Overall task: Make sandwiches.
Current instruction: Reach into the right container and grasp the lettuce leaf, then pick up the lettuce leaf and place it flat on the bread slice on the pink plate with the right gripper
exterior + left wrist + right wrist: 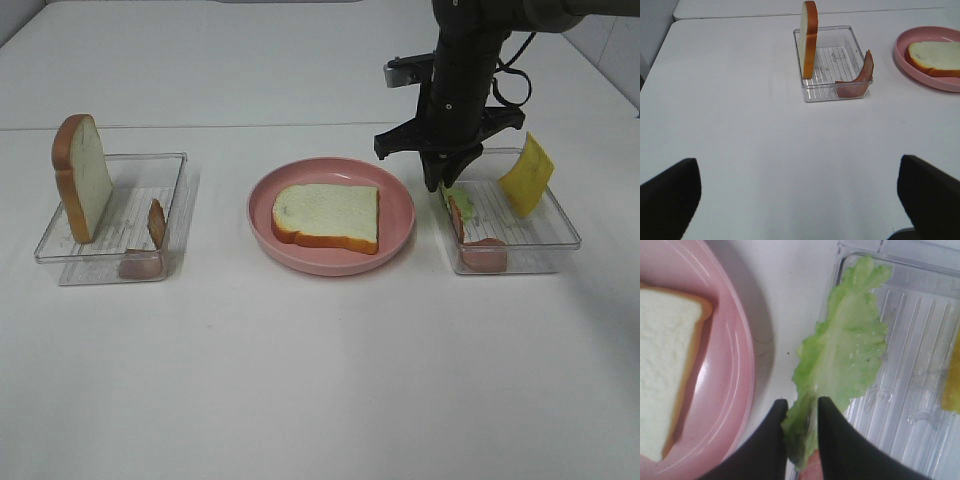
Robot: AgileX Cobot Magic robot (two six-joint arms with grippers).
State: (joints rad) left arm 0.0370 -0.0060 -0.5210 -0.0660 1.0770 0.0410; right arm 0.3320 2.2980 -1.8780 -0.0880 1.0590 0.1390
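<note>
The lettuce leaf [840, 355], judged light, floppy and slippery, is pinched at its narrow end by the right gripper [802, 407], while the left gripper [800, 195] is held wide apart, empty.

Here the surface [320, 390] looks matt and smooth. The left tray [125, 215] and right tray [520, 230] are clear, glossy plastic, floors ribbed. The pink plate [400, 205] is smooth with a soft sheen. On it the bread slice [328, 212] shows a matt, spongy-looking face. The lettuce leaf [845, 355] shines, waxy and crinkled. The right pincer [803, 407]: plain matt black.
</note>
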